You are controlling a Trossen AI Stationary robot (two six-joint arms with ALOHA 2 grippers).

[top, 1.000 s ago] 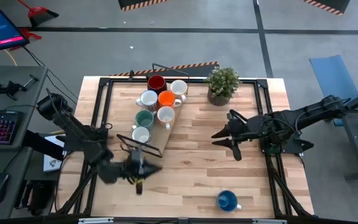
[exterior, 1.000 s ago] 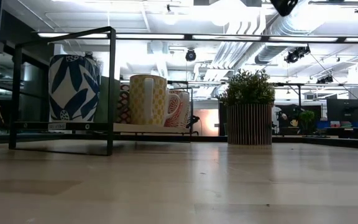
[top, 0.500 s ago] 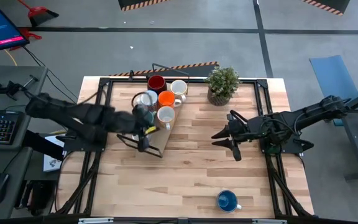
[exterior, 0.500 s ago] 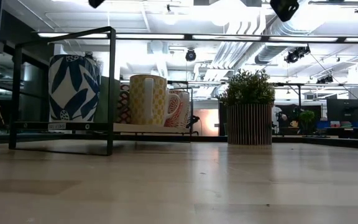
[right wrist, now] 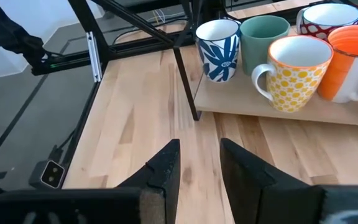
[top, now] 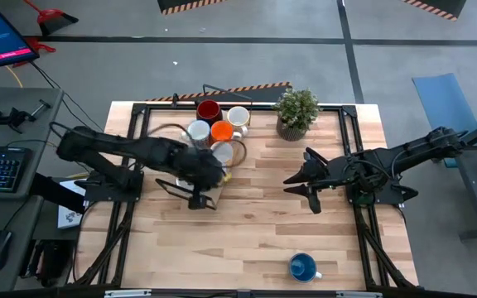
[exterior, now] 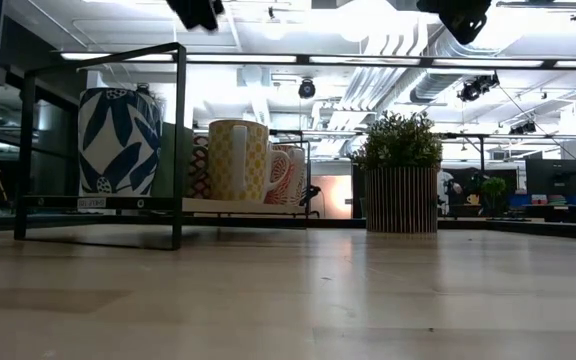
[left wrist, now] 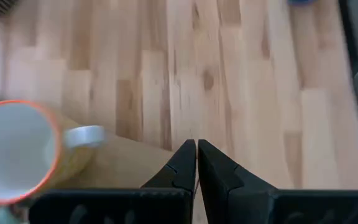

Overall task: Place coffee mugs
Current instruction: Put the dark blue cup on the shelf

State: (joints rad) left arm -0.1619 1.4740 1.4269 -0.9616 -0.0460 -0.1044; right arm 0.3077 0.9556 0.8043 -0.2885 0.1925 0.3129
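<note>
Jaws: left gripper (left wrist: 196, 163) pressed together, empty, above rack (right wrist: 328, 111) w/ clustered mugs (top: 214, 131) — likely passing over. Right gripper (right wrist: 197, 163) spread, hovering mid-table, prob. waiting. Blue mug (top: 303, 267) alone at front edge, well apart; likely next pick.

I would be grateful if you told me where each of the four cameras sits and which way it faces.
High view: above the table, looking straight down; shows both arms, the left gripper over the mugs.
Low view: at table-top height, looking level across at the rack and the plant; arm parts hang in from above.
Left wrist view: looks down on bare wood past its shut fingers.
Right wrist view: looks past the open right gripper toward the mugs.
Shared: the yellow-dotted mug also stands in the low view.
</note>
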